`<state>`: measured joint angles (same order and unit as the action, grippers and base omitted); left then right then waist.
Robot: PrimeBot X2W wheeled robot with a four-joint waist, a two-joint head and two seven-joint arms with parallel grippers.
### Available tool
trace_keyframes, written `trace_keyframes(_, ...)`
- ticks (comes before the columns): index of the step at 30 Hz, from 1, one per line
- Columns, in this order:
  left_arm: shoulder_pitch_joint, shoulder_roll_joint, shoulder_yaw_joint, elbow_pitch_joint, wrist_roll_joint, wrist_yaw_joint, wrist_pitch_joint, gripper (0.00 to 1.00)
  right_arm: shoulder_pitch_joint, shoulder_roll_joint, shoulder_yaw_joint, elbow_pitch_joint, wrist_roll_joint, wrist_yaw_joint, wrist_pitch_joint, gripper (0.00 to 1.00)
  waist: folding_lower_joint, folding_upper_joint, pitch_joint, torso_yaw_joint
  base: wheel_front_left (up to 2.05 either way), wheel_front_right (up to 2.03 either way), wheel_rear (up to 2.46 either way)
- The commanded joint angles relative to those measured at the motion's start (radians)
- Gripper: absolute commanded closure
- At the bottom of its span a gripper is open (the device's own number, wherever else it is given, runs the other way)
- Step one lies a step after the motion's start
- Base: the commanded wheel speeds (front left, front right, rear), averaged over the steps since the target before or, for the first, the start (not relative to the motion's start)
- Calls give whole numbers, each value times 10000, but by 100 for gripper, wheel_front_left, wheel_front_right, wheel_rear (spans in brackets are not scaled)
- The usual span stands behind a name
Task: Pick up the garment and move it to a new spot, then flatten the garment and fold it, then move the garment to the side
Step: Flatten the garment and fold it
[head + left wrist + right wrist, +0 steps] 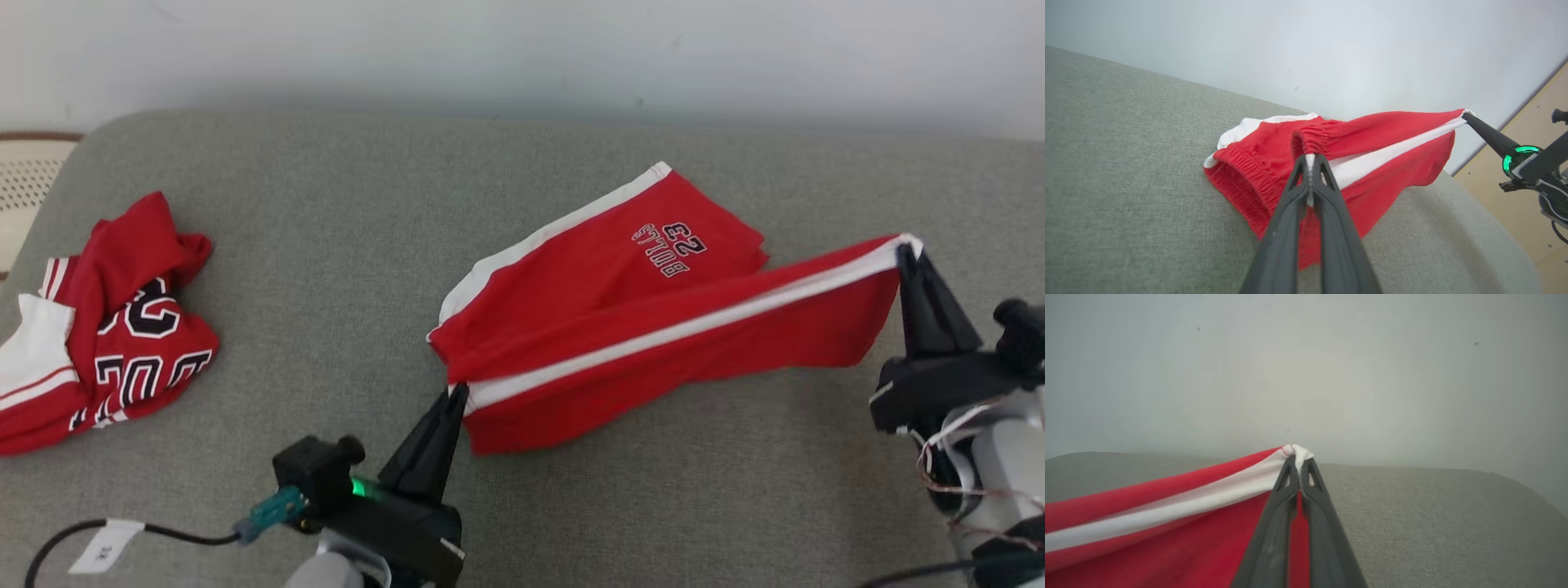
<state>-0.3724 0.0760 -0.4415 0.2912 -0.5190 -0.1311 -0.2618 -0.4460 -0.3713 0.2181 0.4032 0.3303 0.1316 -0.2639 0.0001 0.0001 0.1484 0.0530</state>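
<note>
Head view: smooth red shorts (620, 327) stretch taut between the left tool (459, 394), clamped on a waist corner, and the right tool (904, 251), clamped on the hem. Beyond the tools, one leg lies on the grey woven cushion (326, 245). A crumpled red jersey (106, 327) lies far left of the left tool.

Left wrist view: the shut fingers pinch the gathered elastic waistband (1310, 139).

Right wrist view: the shut fingers pinch the end of the bunched white stripe (1167, 514).

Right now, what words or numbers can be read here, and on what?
"BULLS 23": upside down in the head view, on the red shorts.
Large black-and-white characters on the crumpled red jersey: folded over, not readable whole.
Marking on the white tag on the cable: too small to read.
</note>
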Motion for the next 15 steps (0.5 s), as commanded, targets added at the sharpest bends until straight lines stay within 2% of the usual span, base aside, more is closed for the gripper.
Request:
trace_keyframes(1, -359, -27, 77, 41, -29, 15, -47, 100, -553, -238, 85, 273, -146, -17, -7, 100, -1, -1, 1078, 646, 0, 0, 0)
trace_keyframes(15, -2136, -242, -32, 118, -455, 13, -47, 100, -3892, -774, 1117, 2308, -432, -17, -7, 100, -1, -1, 2550, 1369, 0, 0, 0)
